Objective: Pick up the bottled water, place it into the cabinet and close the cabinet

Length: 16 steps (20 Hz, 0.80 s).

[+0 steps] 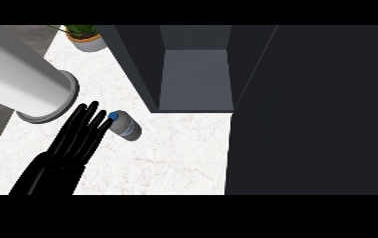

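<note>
The left hand (pixel 77 138) is held open, fingers (pixel 91 116) straight, nothing gripped, just beside the bottle (pixel 125 126). It could be knocked away across the worktop (pixel 177 154) if brushed.

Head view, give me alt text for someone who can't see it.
The robot's open left hand is beside the blue-capped bottled water on a white counter. Beyond them a dark cabinet stands open, and a potted plant sits at the top left.
</note>
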{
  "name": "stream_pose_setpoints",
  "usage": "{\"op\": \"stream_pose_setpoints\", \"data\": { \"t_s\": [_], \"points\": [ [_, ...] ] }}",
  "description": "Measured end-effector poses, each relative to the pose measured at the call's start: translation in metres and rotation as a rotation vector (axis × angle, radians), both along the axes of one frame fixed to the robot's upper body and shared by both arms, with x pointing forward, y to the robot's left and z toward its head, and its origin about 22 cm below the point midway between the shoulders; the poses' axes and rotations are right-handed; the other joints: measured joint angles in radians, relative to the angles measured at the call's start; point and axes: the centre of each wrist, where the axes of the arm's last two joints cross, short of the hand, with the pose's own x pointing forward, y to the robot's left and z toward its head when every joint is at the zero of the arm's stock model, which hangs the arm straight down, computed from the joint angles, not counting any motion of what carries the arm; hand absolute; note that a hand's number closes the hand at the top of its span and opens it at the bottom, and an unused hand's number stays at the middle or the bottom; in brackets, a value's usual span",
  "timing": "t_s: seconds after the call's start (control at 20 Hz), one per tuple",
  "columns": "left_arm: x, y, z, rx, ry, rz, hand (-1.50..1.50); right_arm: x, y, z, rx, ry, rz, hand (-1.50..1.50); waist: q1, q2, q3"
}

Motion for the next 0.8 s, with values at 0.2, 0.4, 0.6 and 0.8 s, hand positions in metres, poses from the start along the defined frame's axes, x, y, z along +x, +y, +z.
{"op": "stream_pose_setpoints", "data": {
  "t_s": [0.2, 0.4, 0.6, 0.8],
  "points": [
    [-0.009, 0.015, -0.010, -0.003, 0.013, 0.011, -1.50, -0.006, 0.000, -0.004, 0.008, 0.005, 0.002, -1.50, 0.002, 0.000, 0.000],
    [-0.013, 0.021, -0.013, 0.006, 0.018, 0.021, -1.50, -0.017, 0.002, -0.008, 0.001, 0.005, 0.007, -1.50, 0.001, 0.000, 0.000],
    [-0.013, 0.032, -0.026, 0.012, 0.005, 0.025, -1.50, -0.021, 0.003, -0.013, -0.002, 0.000, 0.006, -1.50, 0.001, 0.000, 0.000],
    [-0.014, 0.047, -0.030, 0.006, -0.018, 0.029, -1.50, -0.023, 0.000, -0.020, -0.010, -0.007, 0.005, -1.50, 0.001, 0.000, 0.000]
  ]
}}
